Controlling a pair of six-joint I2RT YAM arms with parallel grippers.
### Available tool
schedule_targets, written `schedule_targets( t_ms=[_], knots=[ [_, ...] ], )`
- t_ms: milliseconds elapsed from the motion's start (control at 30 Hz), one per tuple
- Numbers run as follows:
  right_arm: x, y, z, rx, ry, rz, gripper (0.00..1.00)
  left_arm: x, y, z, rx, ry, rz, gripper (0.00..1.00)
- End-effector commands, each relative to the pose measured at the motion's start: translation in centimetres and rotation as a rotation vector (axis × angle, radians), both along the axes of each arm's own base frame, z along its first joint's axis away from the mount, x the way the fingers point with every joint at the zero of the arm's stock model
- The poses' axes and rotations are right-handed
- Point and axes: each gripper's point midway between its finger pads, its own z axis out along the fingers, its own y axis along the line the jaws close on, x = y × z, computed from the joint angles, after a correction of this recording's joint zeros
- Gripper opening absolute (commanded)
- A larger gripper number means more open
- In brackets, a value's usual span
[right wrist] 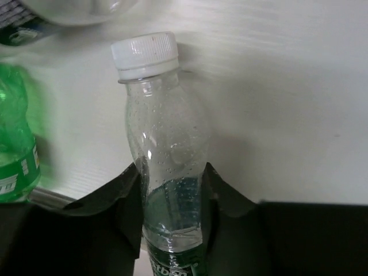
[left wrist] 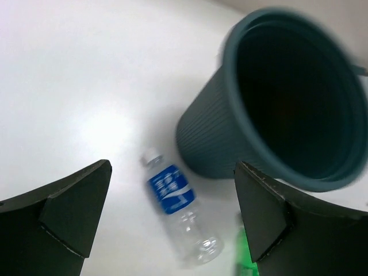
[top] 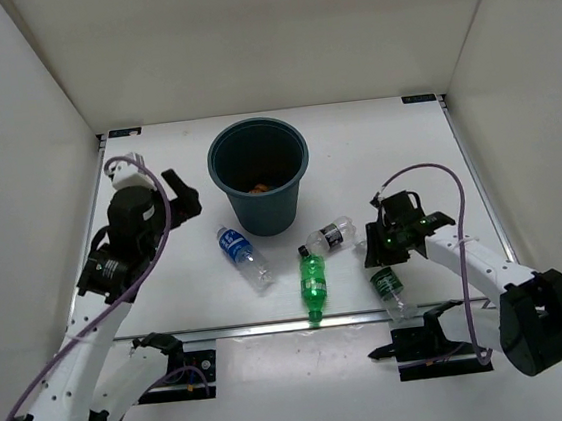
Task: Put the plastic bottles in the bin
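At the front edge of the white table (top: 406, 157), the right gripper (right wrist: 171, 187) seems clamped on a clear dark-labelled plastic bottle (right wrist: 162, 123), while the left gripper (left wrist: 172, 210) hangs with fingers apart beside the round teal plastic bin (left wrist: 218, 135).

One bin (top: 266, 214); four bottles (top: 243, 258) (top: 313, 285) (top: 330, 235) (top: 388, 284) (blue-label, green, two dark-label); one orange item (top: 258, 186).

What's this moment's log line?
left gripper open, empty, beside bin | right gripper shut on dark-label bottle lying on table | bin holds orange object | blue-label bottle, green bottle, other dark-label bottle untouched
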Motion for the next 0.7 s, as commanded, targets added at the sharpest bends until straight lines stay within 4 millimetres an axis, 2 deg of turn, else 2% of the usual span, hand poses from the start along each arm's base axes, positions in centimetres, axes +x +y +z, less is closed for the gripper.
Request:
schedule_targets(
  t_ms=[0,33,100,200,267,300,367,400,467,500,533,600,633,667],
  knots=[
    [2.0,-1.4,2.2,0.005,-0.086,-0.074,0.20,-2.0,1.5,-4.9,-0.043,0.135,0.060,0.99],
    [2.6,-2.0,3.0,0.011,-0.120,-0.106,0.19,-2.3,2.1,-5.4,-0.065,0.128,0.087,0.98],
    [3.3,-2.7,4.6,0.027,-0.176,-0.123,0.19,-3.0,1.8,-6.6,-0.092,0.149,0.077,0.98],
    [4.9,-4.0,8.0,0.033,-0.264,-0.164,0.15,-3.7,0.2,-9.4,-0.116,0.225,0.026,0.99],
    [7.3,-3.9,12.6,0.060,-0.389,-0.147,0.14,-4.0,-0.8,-11.4,-0.150,0.263,-0.008,0.99],
    [8.1,-3.8,14.1,0.065,-0.429,-0.142,0.11,-4.2,-1.2,-12.1,-0.174,0.286,-0.010,0.99],
    [10.8,-1.9,19.4,0.089,-0.545,-0.072,0.10,-4.8,-1.8,-14.0,-0.202,0.322,-0.029,0.99],
    [12.0,-1.3,21.5,0.095,-0.605,-0.061,0.11,-5.1,-2.0,-14.0,-0.227,0.325,-0.035,0.99],
    [14.9,2.5,27.6,0.108,-0.758,0.033,0.11,-5.8,-2.0,-16.0,-0.237,0.362,-0.023,0.98],
    [15.7,3.8,31.7,0.118,-0.875,0.048,0.10,-6.0,-2.1,-16.0,-0.245,0.363,-0.027,0.98],
    [17.4,5.0,32.8,0.117,-0.916,0.074,0.10,-6.3,-1.7,-16.6,-0.251,0.379,-0.009,0.99],
    [18.9,9.2,38.5,0.195,-1.062,0.149,0.11,-6.7,-1.7,-17.1,-0.262,0.389,0.000,0.99],
    [19.3,10.4,40.5,0.227,-1.129,0.172,0.10,-7.1,-1.9,-17.5,-0.263,0.400,-0.016,0.98],
    [19.5,12.7,42.8,0.297,-1.197,0.228,0.10,-7.3,-2.0,-17.7,-0.276,0.407,-0.013,0.98]
  ],
)
